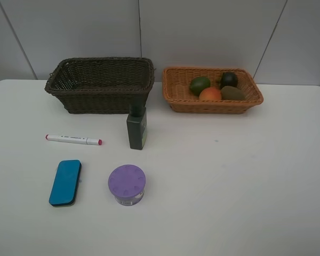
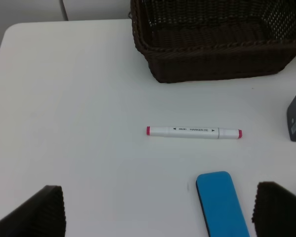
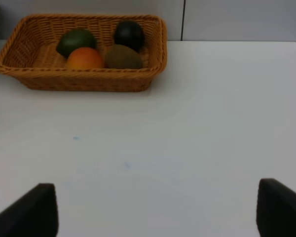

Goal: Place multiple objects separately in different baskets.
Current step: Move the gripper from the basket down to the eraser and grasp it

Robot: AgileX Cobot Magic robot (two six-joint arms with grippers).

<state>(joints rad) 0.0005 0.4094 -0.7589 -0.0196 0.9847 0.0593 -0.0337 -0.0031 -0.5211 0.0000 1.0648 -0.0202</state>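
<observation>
Fruit (image 1: pixel 210 94) sits in the light basket (image 1: pixel 213 106) near the table's (image 1: pixel 229 176) back edge; the dark basket (image 1: pixel 104 101) beside it shows nothing inside. Marker (image 1: pixel 73 140), eraser (image 1: pixel 65 182), jar (image 1: pixel 127 184) and bottle (image 1: pixel 136 128) occupy the table's left half, nearer the left arm. The left hand (image 2: pixel 160 210) hangs released and empty, the eraser just ahead, its long axis front-to-back, likely graspable across its width. The right hand (image 3: pixel 158 210) is released, holding nothing

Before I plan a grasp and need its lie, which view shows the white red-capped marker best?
The left wrist view: the white red-capped marker lies whole and close, barrel print visible. The exterior high view shows it whole but smaller. The right wrist view does not show it.
</observation>
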